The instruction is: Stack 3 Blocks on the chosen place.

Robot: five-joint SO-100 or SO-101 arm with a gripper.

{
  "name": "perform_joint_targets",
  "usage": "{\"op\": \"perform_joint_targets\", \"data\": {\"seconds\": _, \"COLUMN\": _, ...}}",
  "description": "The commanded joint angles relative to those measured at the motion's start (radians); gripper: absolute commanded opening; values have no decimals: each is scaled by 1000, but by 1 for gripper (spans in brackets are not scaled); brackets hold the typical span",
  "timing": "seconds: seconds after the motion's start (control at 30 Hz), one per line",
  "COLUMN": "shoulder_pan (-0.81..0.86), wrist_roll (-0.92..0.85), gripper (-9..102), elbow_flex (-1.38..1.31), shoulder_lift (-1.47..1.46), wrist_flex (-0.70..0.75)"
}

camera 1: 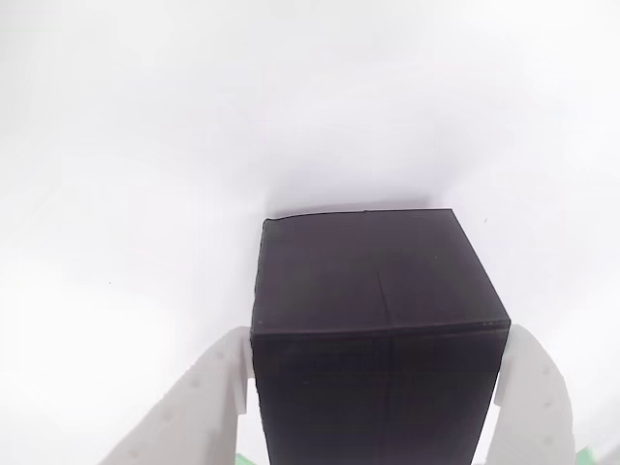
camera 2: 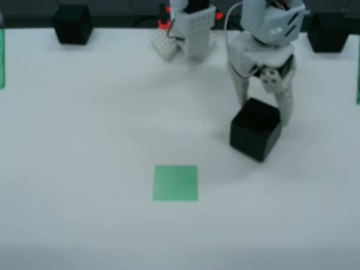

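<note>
The end effector (camera 2: 262,115) straddles a black block (camera 2: 256,129), a white finger on each side; in the wrist view the fingers (camera 1: 199,402) hug its side faces, so it looks clenched on the block, probably to carry it. The block seems to rest on the white counter (camera 2: 84,140). The green square (camera 2: 175,183) lies well apart, down-left of the end effector in the overhead view. Two more blocks (camera 2: 72,23) wait behind it at the counter's far edge.
</note>
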Motion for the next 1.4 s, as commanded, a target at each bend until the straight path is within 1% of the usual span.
{"op": "perform_joint_targets", "data": {"seconds": 0.0, "shoulder_pan": 103, "wrist_roll": 150, "gripper": 22, "elbow_flex": -130, "shoulder_lift": -84, "wrist_flex": 32}}
{"op": "perform_joint_targets", "data": {"seconds": 0.2, "shoulder_pan": 295, "wrist_roll": 377, "gripper": 22, "elbow_flex": -324, "shoulder_lift": -307, "wrist_flex": 91}}
{"op": "perform_joint_targets", "data": {"seconds": 0.37, "shoulder_pan": 423, "wrist_roll": 433, "gripper": 22, "elbow_flex": -491, "shoulder_lift": -383, "wrist_flex": 160}}
{"op": "perform_joint_targets", "data": {"seconds": 0.57, "shoulder_pan": 531, "wrist_roll": 437, "gripper": 22, "elbow_flex": -554, "shoulder_lift": -437, "wrist_flex": 196}}
{"op": "perform_joint_targets", "data": {"seconds": 0.83, "shoulder_pan": 531, "wrist_roll": 453, "gripper": 22, "elbow_flex": -635, "shoulder_lift": -471, "wrist_flex": 198}}
{"op": "perform_joint_targets", "data": {"seconds": 1.17, "shoulder_pan": 459, "wrist_roll": 453, "gripper": 22, "elbow_flex": -623, "shoulder_lift": -489, "wrist_flex": 196}}
{"op": "perform_joint_targets", "data": {"seconds": 1.37, "shoulder_pan": 446, "wrist_roll": 453, "gripper": 22, "elbow_flex": -615, "shoulder_lift": -485, "wrist_flex": 195}}
